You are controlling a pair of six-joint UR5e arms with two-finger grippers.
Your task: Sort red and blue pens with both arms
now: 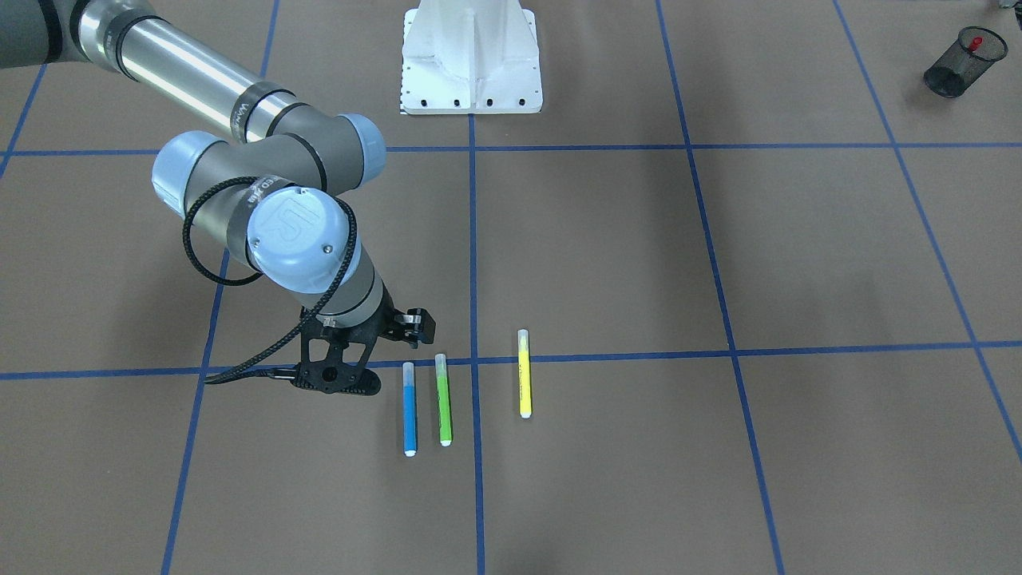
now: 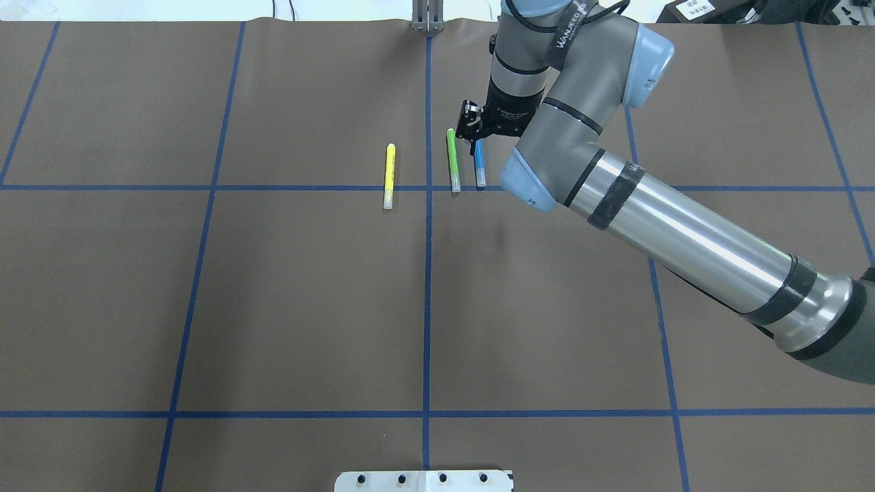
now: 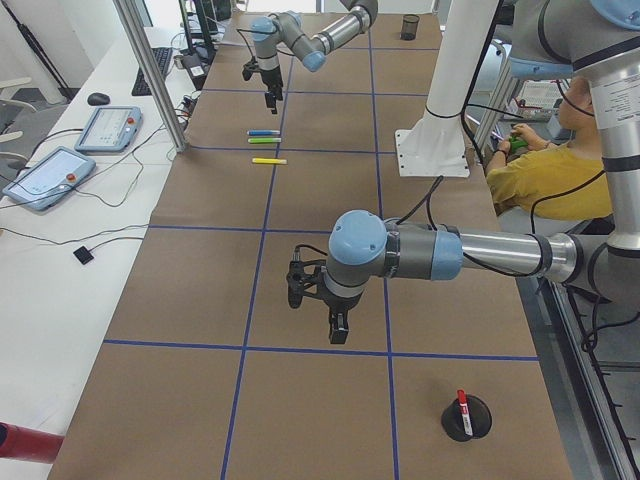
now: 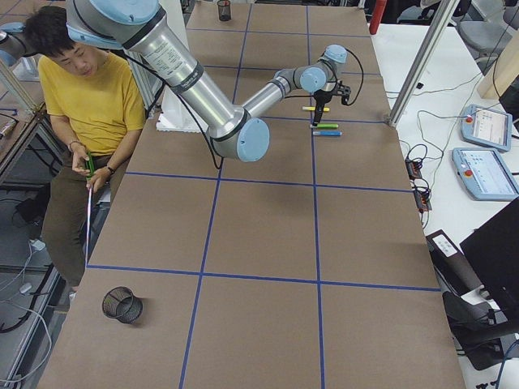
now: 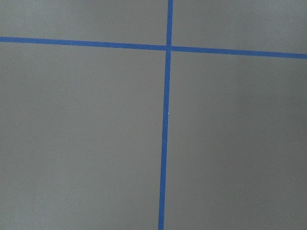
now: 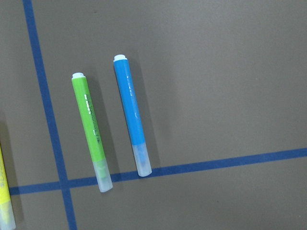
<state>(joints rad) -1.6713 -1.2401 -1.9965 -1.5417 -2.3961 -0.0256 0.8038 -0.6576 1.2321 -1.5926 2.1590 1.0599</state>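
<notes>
The blue pen (image 1: 409, 419) lies flat on the brown table, beside a green highlighter (image 1: 443, 399). In the right wrist view the blue pen (image 6: 132, 115) shows whole, clear cap on a blue tape line. My right gripper (image 1: 339, 387) hovers just beside its capped end, looks open and holds nothing; from overhead the right gripper (image 2: 470, 130) hides the pen's far end (image 2: 480, 166). The red pen (image 1: 976, 41) stands in a black mesh cup (image 1: 954, 64). My left gripper (image 3: 330, 320) hangs over bare table near that cup (image 3: 467, 418); I cannot tell its state.
A yellow highlighter (image 1: 524, 375) lies a little beyond the green one. A second, empty mesh cup (image 4: 122, 305) stands at the table's right end. The white pedestal (image 1: 471, 56) sits at the robot's side. A seated person (image 4: 85, 97) is beside the table.
</notes>
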